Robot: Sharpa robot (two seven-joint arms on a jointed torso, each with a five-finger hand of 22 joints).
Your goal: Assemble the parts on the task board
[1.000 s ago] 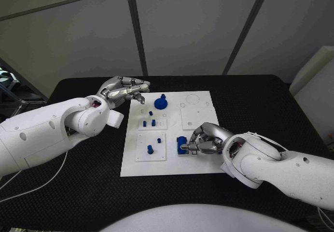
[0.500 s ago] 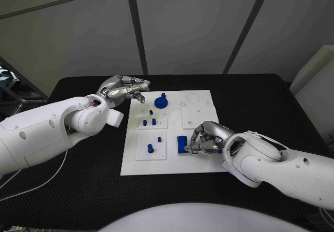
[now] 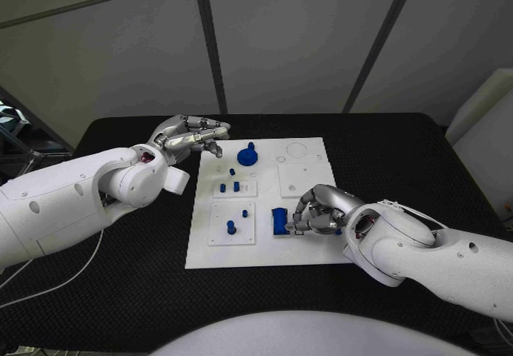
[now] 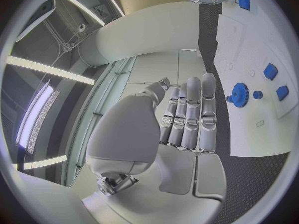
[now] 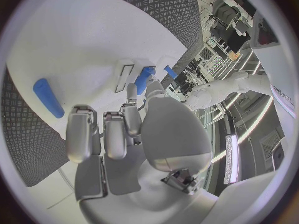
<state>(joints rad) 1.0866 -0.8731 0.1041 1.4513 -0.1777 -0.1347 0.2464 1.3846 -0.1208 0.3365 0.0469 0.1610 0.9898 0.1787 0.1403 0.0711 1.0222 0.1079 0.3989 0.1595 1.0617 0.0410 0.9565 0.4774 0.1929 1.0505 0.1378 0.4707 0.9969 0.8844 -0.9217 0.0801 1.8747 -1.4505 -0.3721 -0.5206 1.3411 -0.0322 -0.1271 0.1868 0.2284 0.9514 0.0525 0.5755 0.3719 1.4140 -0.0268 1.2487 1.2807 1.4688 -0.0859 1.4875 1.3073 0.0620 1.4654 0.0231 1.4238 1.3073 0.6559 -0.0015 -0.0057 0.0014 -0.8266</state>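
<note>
Low and right of centre in the head view, the right hand [image 3: 317, 211] curls its fingers beside a blue block [image 3: 280, 221] on the white board [image 3: 305, 173]. Further up, a blue gear [image 3: 247, 156] sits near the board's top edge. Upper left, the left hand [image 3: 193, 136] hovers, fingers pressed together, holding nothing.

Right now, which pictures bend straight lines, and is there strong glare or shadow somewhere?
Head view: edges of the task board stay straight, light is even, shadows soft. Left wrist view: fisheye, the board edge curves; bright ceiling strips glare beside the left hand. Right wrist view: also fisheye; the right hand darkens the board beneath it.
</note>
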